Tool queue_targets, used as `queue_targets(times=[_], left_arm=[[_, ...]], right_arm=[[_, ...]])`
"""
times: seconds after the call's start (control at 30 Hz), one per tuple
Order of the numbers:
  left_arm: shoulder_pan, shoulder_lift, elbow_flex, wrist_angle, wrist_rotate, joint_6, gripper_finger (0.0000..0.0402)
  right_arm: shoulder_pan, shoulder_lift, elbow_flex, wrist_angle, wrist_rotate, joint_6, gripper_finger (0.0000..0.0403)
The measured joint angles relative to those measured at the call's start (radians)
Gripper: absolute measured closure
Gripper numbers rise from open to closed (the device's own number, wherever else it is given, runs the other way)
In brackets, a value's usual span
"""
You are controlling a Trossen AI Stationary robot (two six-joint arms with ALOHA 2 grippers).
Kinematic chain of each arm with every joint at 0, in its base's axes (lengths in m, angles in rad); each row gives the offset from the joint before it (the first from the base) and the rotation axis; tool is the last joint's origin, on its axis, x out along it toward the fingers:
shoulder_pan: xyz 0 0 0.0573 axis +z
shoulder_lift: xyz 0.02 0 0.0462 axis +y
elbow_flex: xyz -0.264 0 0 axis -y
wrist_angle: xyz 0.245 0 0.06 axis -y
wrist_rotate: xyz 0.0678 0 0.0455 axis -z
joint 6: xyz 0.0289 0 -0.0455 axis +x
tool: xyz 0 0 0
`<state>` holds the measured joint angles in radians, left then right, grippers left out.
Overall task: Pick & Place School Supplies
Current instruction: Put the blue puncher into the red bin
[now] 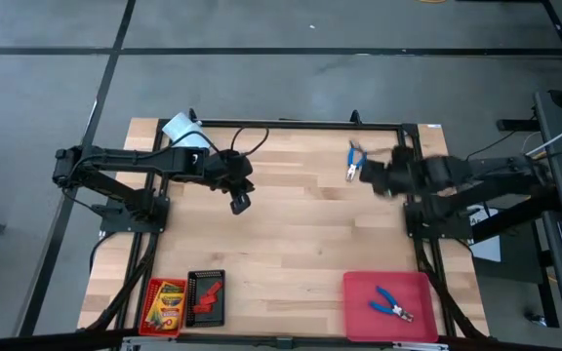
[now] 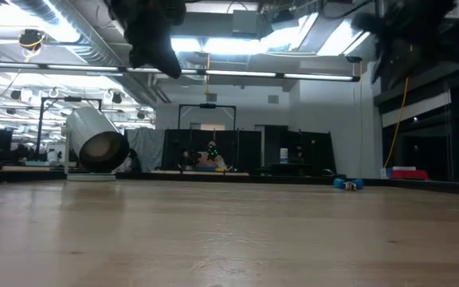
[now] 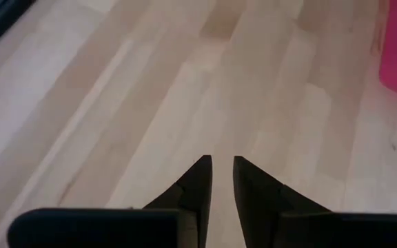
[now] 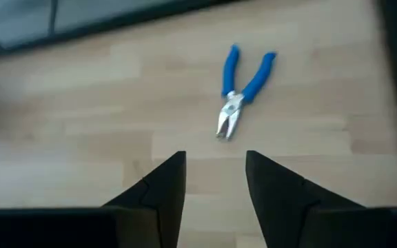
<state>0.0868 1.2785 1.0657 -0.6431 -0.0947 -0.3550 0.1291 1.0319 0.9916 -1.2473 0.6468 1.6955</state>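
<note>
Pliers [image 4: 242, 89] are seen lying flat on the table [image 1: 301, 224] just ahead of the spread, empty right claw [image 4: 216, 172]. Farther off, the left claw [image 3: 222, 172] is held nearly pressed together, empty, above bare wood.

One pliers [image 1: 356, 161] lies beside the right gripper [image 1: 367, 174]; another [image 1: 391, 305] in the tray [image 1: 359, 292].
</note>
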Motion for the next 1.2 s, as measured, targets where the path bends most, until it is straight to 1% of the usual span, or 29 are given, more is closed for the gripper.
queue_targets(times=[0.1,0.17,0.2,0.3,0.4,0.5,0.63,0.77,0.87,0.97,1.07,1.13,1.2], left_arm=[[0.000,0.000,0.000,0.019,-0.011,0.000,0.0345],[0.000,0.000,0.000,0.038,-0.020,0.002,0.0347],[0.000,0.000,0.000,0.049,-0.020,0.002,0.0348],[0.000,0.000,0.000,0.070,-0.020,0.000,0.0350],[-0.001,0.000,0.000,0.078,-0.020,-0.021,0.0349],[-0.005,0.000,0.000,0.078,-0.025,-0.034,0.0346],[-0.026,0.000,0.000,0.062,-0.096,-0.044,0.0346],[-0.042,-0.001,0.000,0.038,-0.095,-0.023,0.0346],[-0.058,-0.020,0.000,0.001,-0.095,0.025,0.0346],[-0.070,-0.057,-0.003,-0.021,-0.094,0.085,0.0346],[-0.074,-0.123,-0.041,-0.005,-0.094,0.135,0.0346],[-0.072,-0.179,-0.087,0.030,-0.077,0.163,0.0345],[-0.065,-0.251,-0.164,0.102,-0.027,0.187,0.0345]], right_arm=[[-0.221,0.006,0.000,0.154,-0.185,-0.297,0.0247],[-0.364,0.026,0.000,0.242,-0.288,-0.447,0.0249],[-0.432,0.043,0.000,0.268,-0.331,-0.503,0.0250],[-0.609,0.112,0.000,0.268,-0.442,-0.615,0.0256],[-0.719,0.202,0.000,0.257,-0.495,-0.711,0.0259],[-0.779,0.289,0.000,0.266,-0.513,-0.752,0.0259],[-0.828,0.387,0.000,0.325,-0.546,-0.788,0.0251],[-0.871,0.467,0.000,0.383,-0.603,-0.807,0.0242],[-0.891,0.504,0.000,0.384,-0.614,-0.822,0.0236],[-0.908,0.526,0.000,0.375,-0.614,-0.841,0.0234],[-0.921,0.539,-0.003,0.374,-0.618,-0.844,0.0234],[-0.925,0.550,-0.015,0.373,-0.629,-0.844,0.0234],[-0.928,0.560,-0.034,0.376,-0.637,-0.843,0.0234]])
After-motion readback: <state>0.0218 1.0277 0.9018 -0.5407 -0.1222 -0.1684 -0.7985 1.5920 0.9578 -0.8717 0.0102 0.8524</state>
